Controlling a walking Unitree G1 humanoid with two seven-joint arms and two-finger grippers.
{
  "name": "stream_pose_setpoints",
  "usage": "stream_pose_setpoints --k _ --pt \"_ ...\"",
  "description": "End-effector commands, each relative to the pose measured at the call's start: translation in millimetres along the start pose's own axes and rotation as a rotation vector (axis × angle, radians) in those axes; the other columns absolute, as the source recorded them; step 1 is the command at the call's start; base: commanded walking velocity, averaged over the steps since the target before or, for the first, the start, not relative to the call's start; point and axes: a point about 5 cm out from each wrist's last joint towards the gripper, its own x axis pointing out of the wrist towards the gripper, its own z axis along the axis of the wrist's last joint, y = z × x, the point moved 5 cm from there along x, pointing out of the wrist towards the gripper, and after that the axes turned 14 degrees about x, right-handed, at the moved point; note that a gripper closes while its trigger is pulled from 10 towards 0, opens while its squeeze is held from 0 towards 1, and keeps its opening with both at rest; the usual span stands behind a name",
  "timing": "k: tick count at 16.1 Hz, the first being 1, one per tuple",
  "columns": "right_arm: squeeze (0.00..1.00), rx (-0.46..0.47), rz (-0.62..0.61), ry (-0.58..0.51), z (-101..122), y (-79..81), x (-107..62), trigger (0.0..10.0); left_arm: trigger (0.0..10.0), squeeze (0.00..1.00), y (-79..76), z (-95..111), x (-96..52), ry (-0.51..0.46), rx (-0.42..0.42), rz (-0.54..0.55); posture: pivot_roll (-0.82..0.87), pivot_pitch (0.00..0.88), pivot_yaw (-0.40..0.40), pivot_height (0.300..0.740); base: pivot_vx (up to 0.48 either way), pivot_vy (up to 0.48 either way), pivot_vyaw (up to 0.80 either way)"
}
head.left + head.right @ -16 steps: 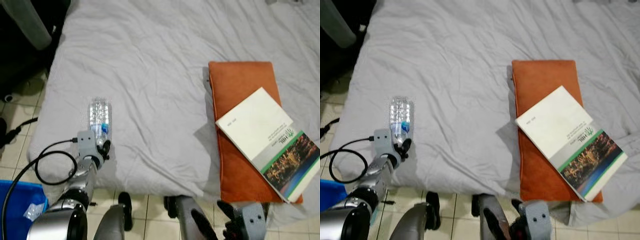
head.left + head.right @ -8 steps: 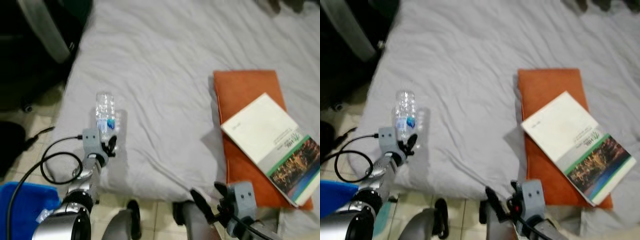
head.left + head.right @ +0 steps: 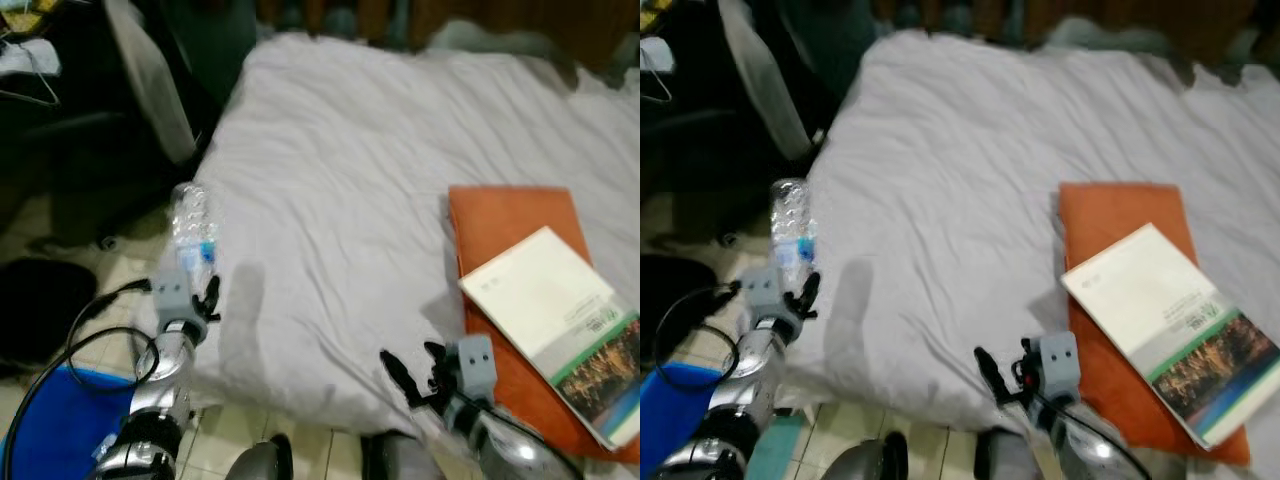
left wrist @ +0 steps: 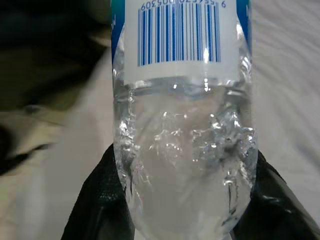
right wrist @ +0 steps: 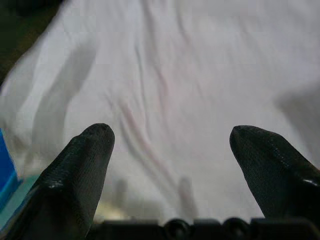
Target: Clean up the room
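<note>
Left gripper (image 3: pixel 197 290) pinching clear water bottle (image 3: pixel 191 232), holding tilted | right gripper (image 3: pixel 413 372) hovering over bed (image 3: pixel 330 180), fingers spread

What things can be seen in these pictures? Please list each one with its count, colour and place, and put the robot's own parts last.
bed sheet: one, pale grey, wrinkled, covering the bed ahead.
cushion: one, orange, flat on the sheet at the robot's right.
book: one, white cover with a green stripe and a city photo, lying on the cushion.
bin: one, blue, on the tiled floor at the lower left.
water bottle: one, clear with blue label, held tilted at the bed's left edge.
left claw: black fingers, shut on the water bottle.
right claw: black fingers, open, above the sheet's near edge.
</note>
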Motion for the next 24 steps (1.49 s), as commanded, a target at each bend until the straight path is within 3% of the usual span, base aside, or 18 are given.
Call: stream_pose_setpoints --k 1,6,7,9,15,20,24 --pt "0.0 0.017 -0.015 0.007 -6.0 -9.3 10.4 10.0 0.0 0.0 3.3 -0.3 -9.8 -0.02 0.025 0.027 0.0 0.0 0.037 0.74 0.0 0.0 0.68" --pt "0.0 0.01 -0.012 -0.006 -0.7 -12.1 20.5 10.0 0.0 0.0 0.4 -0.7 -14.4 -0.029 0.021 0.025 0.02 0.0 0.032 0.74 0.0 0.0 0.68" --pt "0.0 -0.002 -0.008 -0.014 4.7 -14.4 29.8 10.0 10.0 0.0 -7.7 -3.1 -18.4 -0.029 0.035 0.014 0.06 0.0 0.016 0.74 0.0 0.0 0.65" --pt "0.0 -0.018 0.004 -0.026 12.6 -15.4 44.1 10.0 10.0 0.0 -18.4 -7.6 -24.0 -0.016 0.048 0.014 0.07 0.0 0.008 0.74 0.0 0.0 0.65" --pt "0.0 -0.027 0.036 -0.03 17.1 -11.3 56.2 10.0 10.0 0.0 -26.1 -8.7 -29.4 0.003 0.048 0.016 0.09 0.0 -0.009 0.74 0.0 0.0 0.65" --pt "0.0 -0.022 0.081 -0.006 1.2 -9.0 47.5 10.0 10.0 0.0 -28.6 -21.3 -63.1 0.003 0.066 -0.004 0.1 0.0 -0.037 0.74 0.0 0.0 0.64" --pt "0.0 -0.063 0.1 -0.001 -0.8 -7.7 52.8 10.0 10.0 0.0 -30.9 -14.9 -57.2 0.002 0.036 -0.008 0.1 0.0 -0.049 0.74 0.114 0.0 0.48"
